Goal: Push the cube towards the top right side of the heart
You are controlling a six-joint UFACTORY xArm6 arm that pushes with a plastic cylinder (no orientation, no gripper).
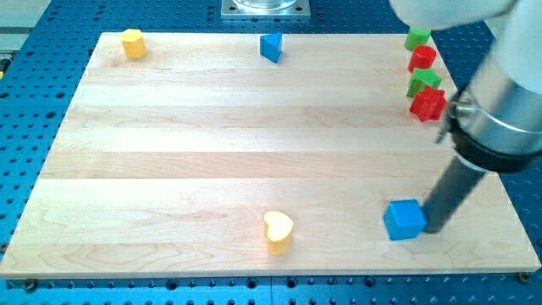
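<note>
A blue cube (403,219) sits near the board's bottom right. A yellow heart (278,230) lies to its left, near the bottom edge, with a wide gap between them. My tip (433,229) is at the cube's right side, touching or almost touching it. The dark rod rises up and to the right into the arm's grey body.
A yellow block (132,42) sits at the top left and a blue block (270,47) at the top middle. Green (416,38), red (422,58), green (423,81) and red (428,103) blocks stack in a column at the top right. The wooden board (169,169) ends close below the heart.
</note>
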